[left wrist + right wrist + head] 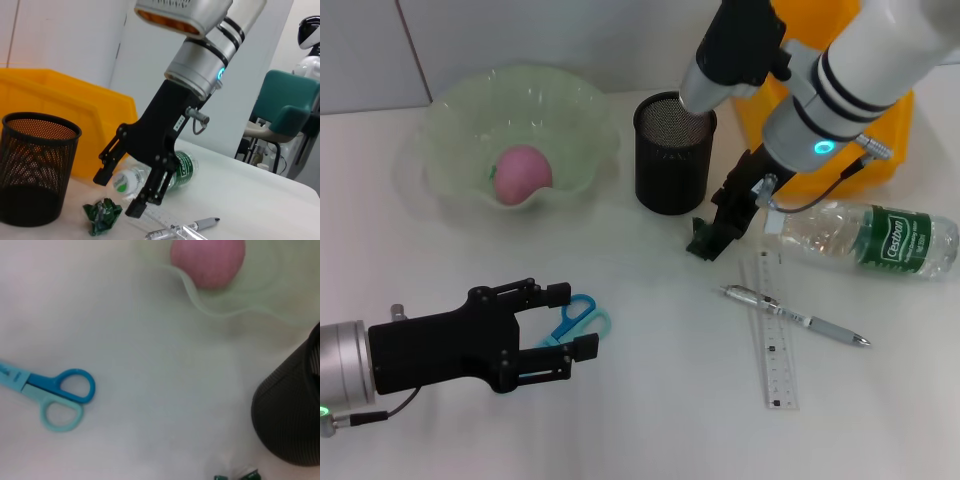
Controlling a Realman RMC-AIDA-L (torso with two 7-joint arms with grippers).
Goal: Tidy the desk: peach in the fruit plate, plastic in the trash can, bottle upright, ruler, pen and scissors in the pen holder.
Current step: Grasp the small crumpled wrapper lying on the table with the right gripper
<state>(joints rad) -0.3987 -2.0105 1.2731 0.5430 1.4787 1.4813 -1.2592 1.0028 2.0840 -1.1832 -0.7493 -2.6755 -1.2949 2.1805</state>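
The pink peach (pixel 523 172) lies in the pale green fruit plate (pixel 450 120). The black mesh pen holder (pixel 672 155) stands to the left of the yellow trash bin (pixel 895 140). A crumpled green plastic wrapper (pixel 701 244) lies on the desk. My right gripper (pixel 720 230) is open just above it, as the left wrist view (pixel 119 194) shows. The clear bottle (pixel 865 238) lies on its side. The pen (pixel 795 318) lies across the clear ruler (pixel 776 345). My left gripper (pixel 564 322) is open, low over the blue scissors (pixel 575 315).
The right wrist view shows the scissors (pixel 55 395), the peach (pixel 207 260), the pen holder (pixel 295 410) and a bit of the wrapper (pixel 235 475). The left wrist view shows the wrapper (pixel 102 215) between the pen holder (pixel 35 170) and the bottle (pixel 180 170).
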